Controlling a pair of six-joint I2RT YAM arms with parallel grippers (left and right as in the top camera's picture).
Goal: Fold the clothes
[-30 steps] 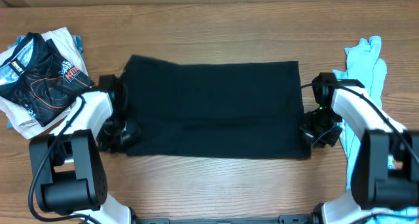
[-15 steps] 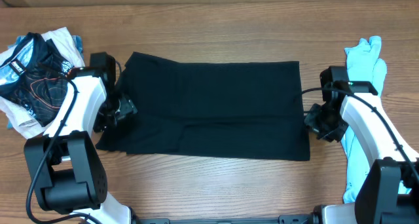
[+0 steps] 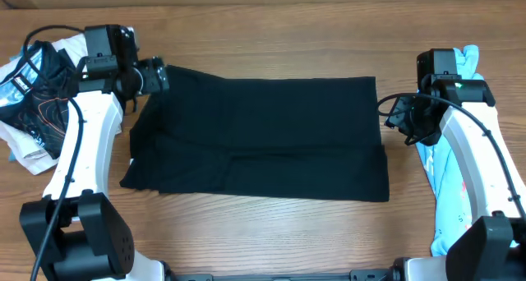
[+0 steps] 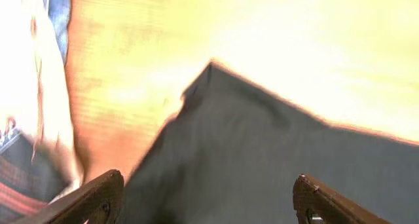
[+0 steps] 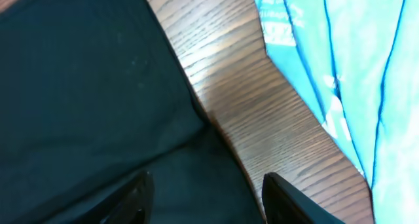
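The large black shirt (image 3: 263, 137) lies flat in a wide rectangle in the middle of the table. My left gripper (image 3: 162, 76) hovers at its back left corner, open, nothing between the fingers (image 4: 91, 198). The left wrist view is blurred and shows that black corner (image 4: 262, 158) under the left gripper (image 4: 208, 199). My right gripper (image 3: 394, 121) is at the shirt's right edge, open and holding nothing. In the right wrist view the right gripper (image 5: 209, 198) straddles the black edge (image 5: 85, 106), with the light blue tee (image 5: 340, 67) to its right.
The light blue tee (image 3: 450, 191) lies along the right side, partly under my right arm. A pile of other garments (image 3: 37, 100), a black printed jersey on white cloth, sits at the far left beside my left arm. Bare wood surrounds the black shirt.
Both arms have swung from the black shirt's front corners toward its back. The right jaws have spread wider. The shirt's front left corner now lies uncovered on the table.
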